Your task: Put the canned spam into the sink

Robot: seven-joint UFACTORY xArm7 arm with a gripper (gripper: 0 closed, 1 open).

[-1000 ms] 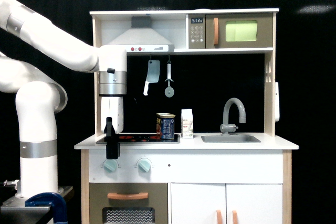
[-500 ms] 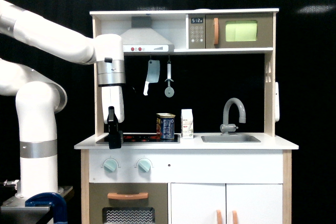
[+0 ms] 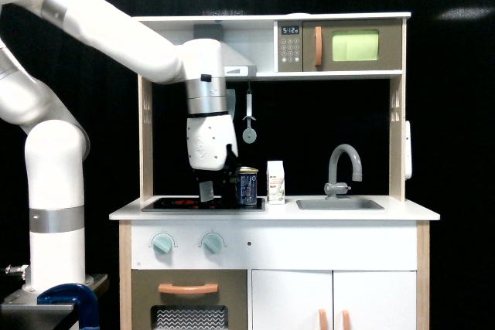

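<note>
Hovering low over the stovetop (image 3: 174,203), my tool (image 3: 215,191) was just beside the canned spam (image 3: 247,186); I cannot tell its opening.

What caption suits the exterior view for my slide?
Gripper beside the canned spam on the stovetop; sink empty.

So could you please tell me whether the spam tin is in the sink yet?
Not yet. The spam tin stands upright on the black stovetop, beside the white carton; the sink lies further toward the exterior view's right.
</note>
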